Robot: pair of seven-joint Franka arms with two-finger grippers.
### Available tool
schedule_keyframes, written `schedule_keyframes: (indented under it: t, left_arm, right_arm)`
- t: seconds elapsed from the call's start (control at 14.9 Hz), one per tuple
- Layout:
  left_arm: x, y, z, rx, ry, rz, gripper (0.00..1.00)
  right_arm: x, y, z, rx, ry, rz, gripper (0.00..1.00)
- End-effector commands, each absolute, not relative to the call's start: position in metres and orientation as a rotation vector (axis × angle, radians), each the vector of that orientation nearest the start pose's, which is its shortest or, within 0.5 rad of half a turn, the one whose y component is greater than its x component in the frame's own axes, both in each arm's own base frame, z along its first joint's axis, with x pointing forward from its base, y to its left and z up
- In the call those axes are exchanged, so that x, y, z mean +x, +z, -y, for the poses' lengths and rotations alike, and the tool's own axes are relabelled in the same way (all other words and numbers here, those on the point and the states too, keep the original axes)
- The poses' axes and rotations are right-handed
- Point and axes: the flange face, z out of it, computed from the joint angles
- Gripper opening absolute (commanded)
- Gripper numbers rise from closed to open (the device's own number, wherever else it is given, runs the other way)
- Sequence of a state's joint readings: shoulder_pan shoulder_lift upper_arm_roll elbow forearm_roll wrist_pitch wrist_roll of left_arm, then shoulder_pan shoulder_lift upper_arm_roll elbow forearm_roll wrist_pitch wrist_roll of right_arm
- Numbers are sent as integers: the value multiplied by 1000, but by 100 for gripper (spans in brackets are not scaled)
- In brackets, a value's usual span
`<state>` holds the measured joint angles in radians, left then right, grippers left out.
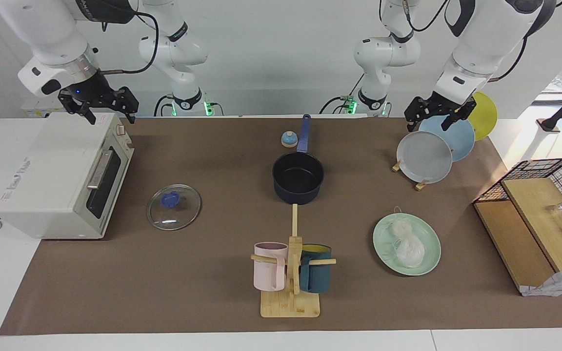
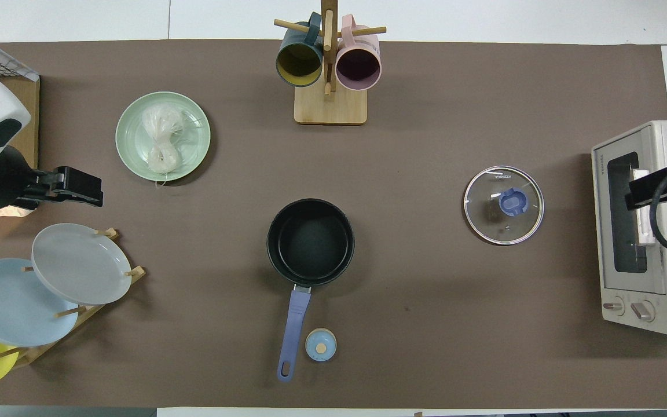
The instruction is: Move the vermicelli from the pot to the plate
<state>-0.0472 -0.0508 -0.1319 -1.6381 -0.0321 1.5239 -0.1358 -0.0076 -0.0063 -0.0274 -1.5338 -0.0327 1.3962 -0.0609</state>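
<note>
In the facing view the task looks finished: the vermicelli [image 1: 407,243] lies heaped on the plate [image 1: 428,263] at about four o'clock from the pot [image 1: 298,177], whose black inside is bare, while the left claw [image 1: 438,117] hangs open over the plate rack [image 1: 422,184] and the right claw [image 1: 99,108] hangs open over the toaster oven [image 1: 56,175]. In the overhead view the pot [image 2: 310,241] again shows empty with its glass lid [image 2: 503,204] lying on the bench [image 2: 414,324] at three o'clock, and the vermicelli [image 2: 161,141] fills the middle of the plate [image 2: 134,150] at ten o'clock; nothing seems left but for both arms to wait.
</note>
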Motion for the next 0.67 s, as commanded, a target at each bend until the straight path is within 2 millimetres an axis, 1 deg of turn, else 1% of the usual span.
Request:
schedule_keyframes:
  t: [0.0, 0.2, 0.61]
  left_arm:
    - [520, 624, 101, -3155, 112, -84, 100]
    - [517, 627, 102, -3154, 105, -86, 100]
    - [518, 626, 98, -3155, 105, -98, 100]
  right_arm:
    - [525, 632, 24, -3152, 212, 27, 100]
    - [525, 632, 24, -3151, 212, 30, 100]
    - [525, 632, 24, -3152, 212, 27, 100]
